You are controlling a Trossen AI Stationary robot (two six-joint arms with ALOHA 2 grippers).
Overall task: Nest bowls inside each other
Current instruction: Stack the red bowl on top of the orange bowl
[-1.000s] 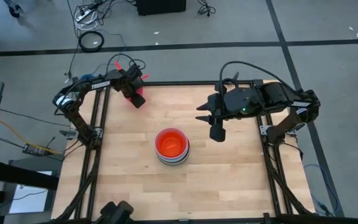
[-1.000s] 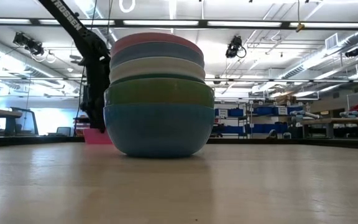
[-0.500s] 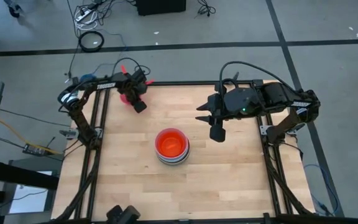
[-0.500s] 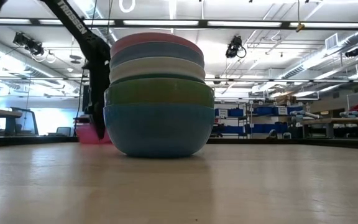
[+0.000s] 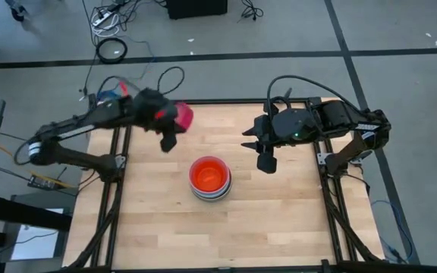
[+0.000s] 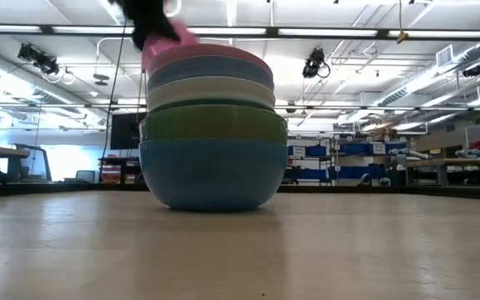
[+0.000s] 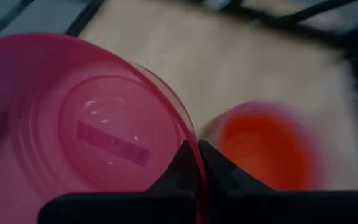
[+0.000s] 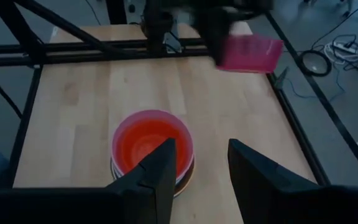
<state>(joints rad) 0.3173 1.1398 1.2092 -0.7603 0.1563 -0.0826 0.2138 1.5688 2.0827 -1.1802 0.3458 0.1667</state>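
My left end effector point(image 7: 197, 163) is pinching the pink bowl's point(image 7: 73, 124) rim, bowl lifted off the tabletop point(image 5: 279, 212). Stack of nested bowls point(image 5: 209, 178) sits below and ahead of it, orange inside showing. Right end effector point(image 8: 199, 163) hovers spread, stack just ahead.

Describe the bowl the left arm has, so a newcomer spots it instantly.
Start at the stack of nested plastic bowls in the middle of the wooden table, then look toward the table's far left corner. There the left gripper is shut on the rim of a translucent magenta-pink plastic bowl, the only bowl off the table and outside the stack.
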